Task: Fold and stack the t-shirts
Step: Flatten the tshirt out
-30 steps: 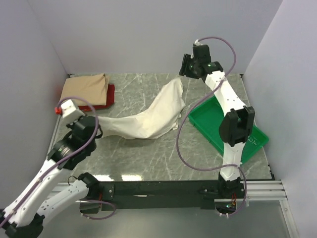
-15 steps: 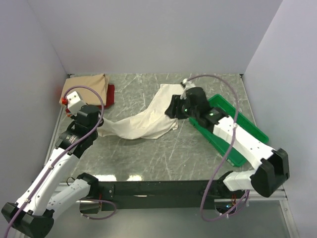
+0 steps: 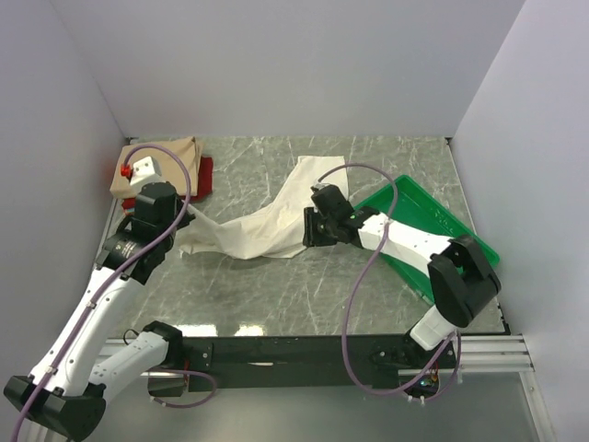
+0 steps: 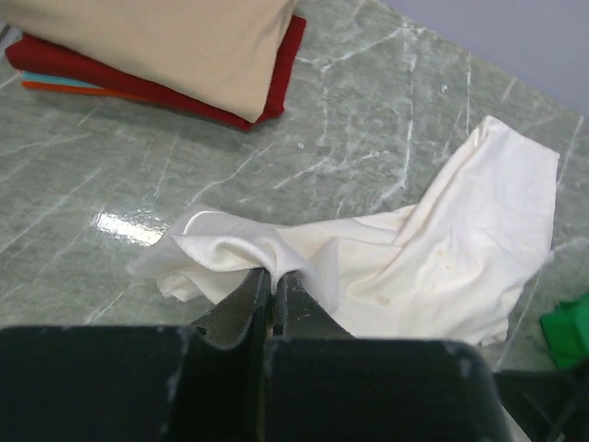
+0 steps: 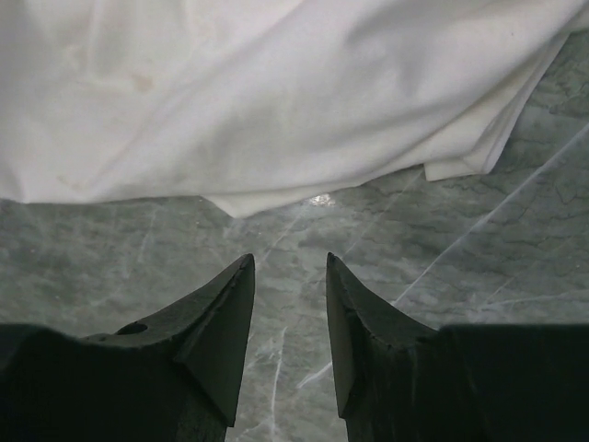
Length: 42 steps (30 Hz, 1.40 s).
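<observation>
The cream t-shirt (image 3: 276, 221) lay crumpled on the desk (image 3: 276, 290). The left end effector (image 4: 269, 281) was clamped tight on the shirt's left end, with a fold pinched between its jaws. The right end effector (image 5: 290, 276) hung just off the shirt's near right edge, jaws partly apart and gripping nothing. Beyond the shirt's left end, a folded tan t-shirt (image 4: 175, 37) lay on a red t-shirt (image 4: 276, 74). A green tray (image 3: 433, 230) sat to the shirt's right.

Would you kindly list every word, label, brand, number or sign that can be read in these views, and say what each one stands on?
None: no view shows any readable text. The cream t-shirt, the folded tan t-shirt, the red t-shirt under it and the green tray all look plain, with no print, tag or label showing.
</observation>
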Tool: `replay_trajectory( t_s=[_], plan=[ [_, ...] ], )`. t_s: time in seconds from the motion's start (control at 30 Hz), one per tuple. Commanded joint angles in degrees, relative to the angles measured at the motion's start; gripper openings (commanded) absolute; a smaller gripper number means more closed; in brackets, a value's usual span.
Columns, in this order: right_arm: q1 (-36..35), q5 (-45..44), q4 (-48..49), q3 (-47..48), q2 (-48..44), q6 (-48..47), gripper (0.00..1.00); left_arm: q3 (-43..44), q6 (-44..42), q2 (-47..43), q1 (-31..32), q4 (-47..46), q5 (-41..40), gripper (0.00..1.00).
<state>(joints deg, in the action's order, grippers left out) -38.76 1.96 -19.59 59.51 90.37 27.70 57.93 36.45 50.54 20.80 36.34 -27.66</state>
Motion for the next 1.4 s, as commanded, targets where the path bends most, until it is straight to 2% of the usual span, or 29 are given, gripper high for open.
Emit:
replay_trajectory(
  t_s=[0.0,0.27,0.4,0.83,0.93,0.97,1.0,1.03,1.1,1.27,1.37],
  plan=[
    [-0.44,-3.0,1.32,1.05,3.4,0.77,0.44,4.29,-4.71,0.17,-0.41,1.54,4.81,0.01],
    [-0.44,-3.71,1.93,4.03,10.26,0.6,0.43,5.35,-10.6,2.45,-1.11,3.13,5.25,0.01],
    [-0.44,-4.33,1.93,5.44,12.55,1.12,0.42,3.6,-12.71,2.37,-1.37,0.93,4.2,0.01],
    [-0.17,-5.12,1.4,9.31,17.3,1.56,0.42,-0.36,-13.77,0.87,-2.86,-3.2,3.84,0.01],
    [-0.17,-5.21,1.05,9.58,17.65,1.48,0.38,-1.06,-13.6,0.52,-3.22,-3.55,3.93,0.01],
    [-0.26,-5.56,0.88,9.4,17.48,1.39,0.33,-1.33,-13.59,0.43,-3.31,-3.81,3.84,0.01],
    [-0.26,-5.65,0.79,9.23,17.13,1.21,0.26,-1.77,-13.59,0.35,-3.39,-3.9,4.02,0.01],
    [-0.17,-6.34,0.35,8.96,16.51,1.04,0.12,-2.03,-13.51,0.08,-3.66,-4.08,4.19,0.01],
    [-0.26,-7.05,-0.09,8.7,15.55,0.78,0.01,-2.29,-13.42,0.17,-4.09,-4.26,4.37,0.01],
    [-0.17,-8.9,-3.07,7.73,11.33,0.25,0.0,-2.91,-13.42,-0.27,-4.98,-4.7,4.81,0.01],
    [-0.26,-10.12,-5.35,6.42,5.54,0.16,0.0,-3.09,-13.42,-0.62,-5.68,-4.87,5.07,0.01]
  ],
)
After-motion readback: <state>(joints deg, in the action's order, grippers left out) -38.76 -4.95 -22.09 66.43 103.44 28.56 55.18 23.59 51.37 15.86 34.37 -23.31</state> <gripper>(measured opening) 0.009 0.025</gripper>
